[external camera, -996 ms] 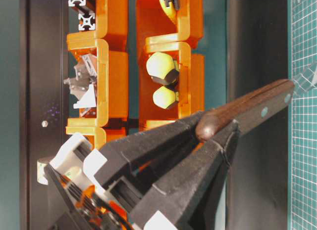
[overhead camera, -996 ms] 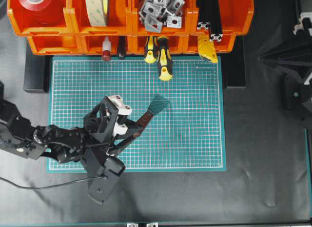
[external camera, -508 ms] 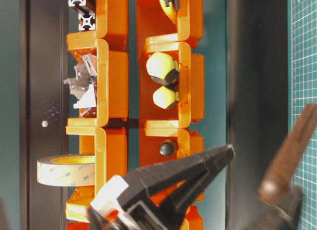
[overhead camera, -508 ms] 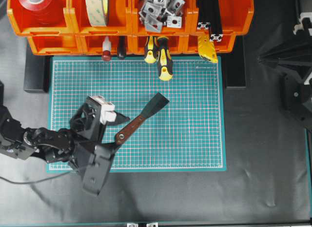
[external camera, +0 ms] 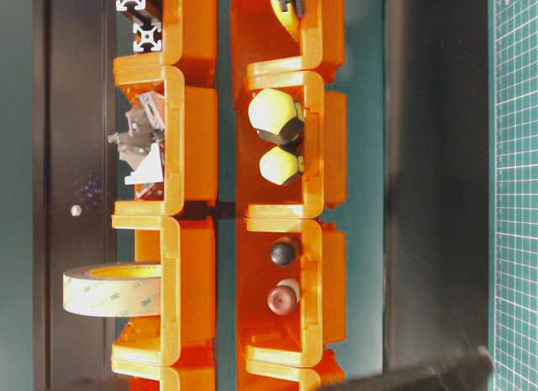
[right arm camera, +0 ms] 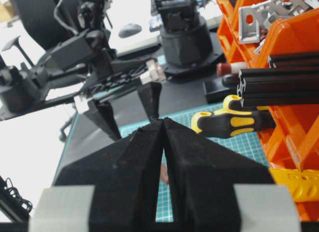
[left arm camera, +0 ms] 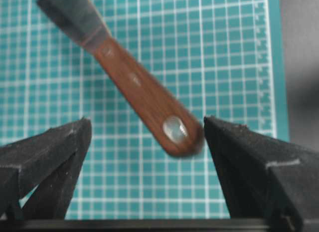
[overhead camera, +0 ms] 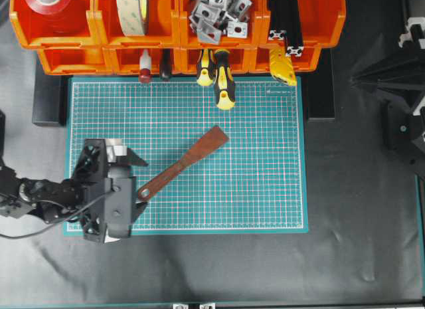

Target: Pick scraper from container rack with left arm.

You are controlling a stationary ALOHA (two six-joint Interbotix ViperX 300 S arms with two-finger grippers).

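Overhead view: my left gripper (overhead camera: 138, 183) sits at the lower left corner of the green cutting mat (overhead camera: 265, 189), jaws spread wide and holding nothing. The scraper (overhead camera: 180, 164) slants up from the mat, diagonal, its ringed handle end between my fingertips, blade pointing toward the mat's centre. The container rack (overhead camera: 66, 56) runs along the mat's far edge.

Table-level view: the orange bins show yellow screwdriver handles (external camera: 273, 113) and a tape roll (external camera: 109, 288); the scraper is not visible here.

Left wrist view: the wooden handle's end is above the mat between my open fingers (left arm camera: 47, 152), against the right-hand one.

Right wrist view: my right gripper (right arm camera: 164, 123) is pressed together, gripping nothing.
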